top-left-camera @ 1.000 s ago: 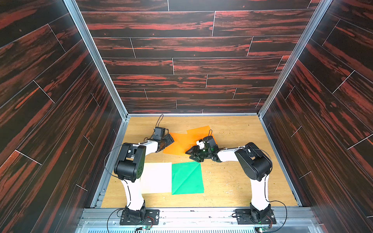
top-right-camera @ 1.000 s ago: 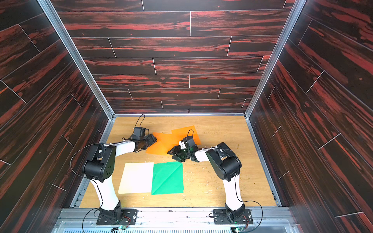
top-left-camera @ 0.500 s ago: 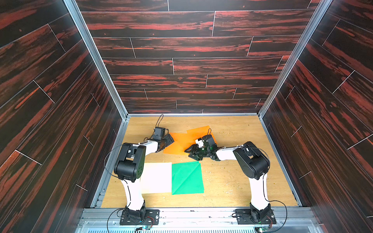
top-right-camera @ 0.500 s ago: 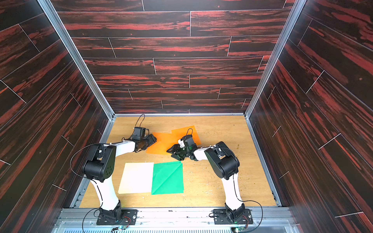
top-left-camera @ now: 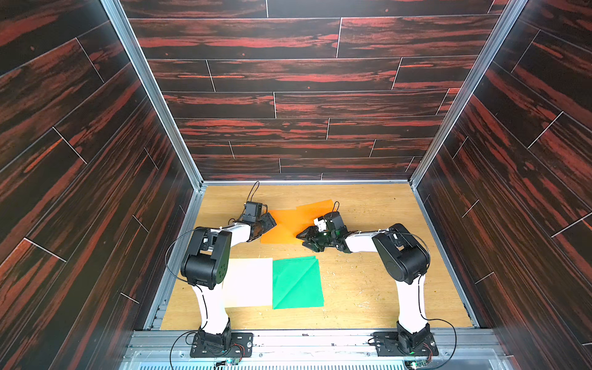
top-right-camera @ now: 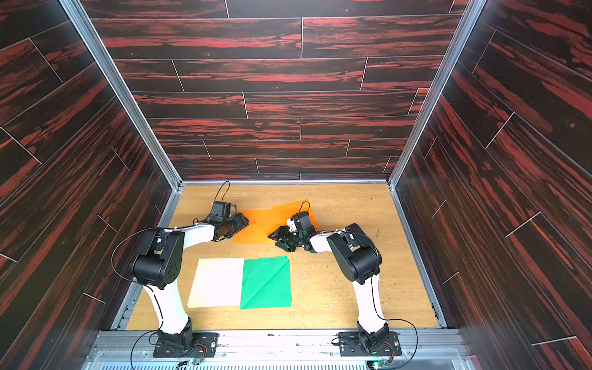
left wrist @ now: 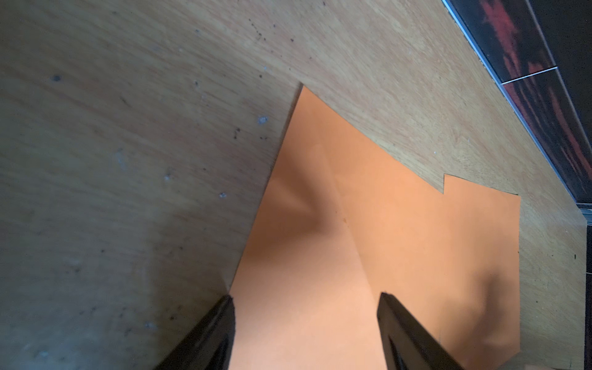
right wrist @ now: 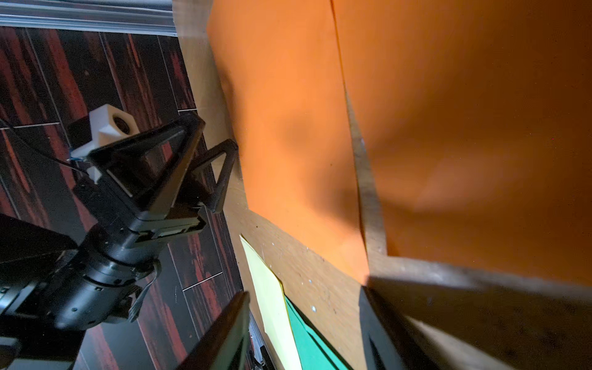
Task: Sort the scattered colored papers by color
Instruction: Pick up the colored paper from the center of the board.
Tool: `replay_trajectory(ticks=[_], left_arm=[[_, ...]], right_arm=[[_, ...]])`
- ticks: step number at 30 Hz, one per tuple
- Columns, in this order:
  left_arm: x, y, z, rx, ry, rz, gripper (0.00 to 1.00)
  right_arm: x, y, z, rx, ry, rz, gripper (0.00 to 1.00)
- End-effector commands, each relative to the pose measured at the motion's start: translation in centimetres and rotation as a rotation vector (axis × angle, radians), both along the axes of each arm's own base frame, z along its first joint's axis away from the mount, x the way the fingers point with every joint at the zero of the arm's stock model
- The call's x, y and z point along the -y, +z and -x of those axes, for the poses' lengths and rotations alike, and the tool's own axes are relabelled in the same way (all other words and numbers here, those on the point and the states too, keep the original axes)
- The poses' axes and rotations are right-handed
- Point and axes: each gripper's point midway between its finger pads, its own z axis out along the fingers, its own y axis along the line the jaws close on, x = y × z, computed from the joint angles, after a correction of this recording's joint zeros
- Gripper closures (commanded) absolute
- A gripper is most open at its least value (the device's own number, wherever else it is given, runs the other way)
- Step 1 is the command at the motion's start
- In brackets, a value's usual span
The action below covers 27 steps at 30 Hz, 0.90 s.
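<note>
— Which way did the orange papers (top-left-camera: pixel 283 224) lie from you?

— Between my two grippers, towards the back of the table (top-left-camera: pixel 368 288). The sheets overlapped askew, one poking out behind the other. My left gripper (top-left-camera: pixel 268 224) sat at their left edge and my right gripper (top-left-camera: pixel 302 241) at the front-right corner, each about equally near.

— And your fingers?

— The left were spread wide over the sheet's edge, gripping nothing. I couldn't tell if the tips pressed the paper. The right were parted less and empty, one tip just beside the corner. The white paper (top-left-camera: pixel 248 282) and green paper (top-left-camera: pixel 296 282) lay side by side nearer my bases.
</note>
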Motion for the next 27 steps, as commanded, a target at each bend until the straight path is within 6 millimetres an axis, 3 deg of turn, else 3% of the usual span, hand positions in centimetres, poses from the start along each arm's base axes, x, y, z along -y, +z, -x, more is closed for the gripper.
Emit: replay_trajectory(ticks=[1, 10, 18, 27], left_arm=[[-0.6, -4.9, 4.6, -0.222, -0.007, -0.027, 0.25], [-0.7, -4.9, 4.7, -0.224, -0.009, -0.030, 0.26], [-0.6, -5.1, 4.7, -0.227, -0.011, -0.024, 0.26], [-0.3, -5.0, 4.6, -0.225, -0.016, -0.018, 0.26]], right_arm=[[2.7, -4.2, 1.4, -0.107, -0.048, 0.131, 0.41], [4.2, -4.5, 0.3, -0.089, -0.076, 0.183, 0.41], [3.3, -5.8, -0.3, -0.100, -0.039, 0.204, 0.41], [2.3, -5.8, -1.0, -0.087, -0.019, 0.208, 0.41]])
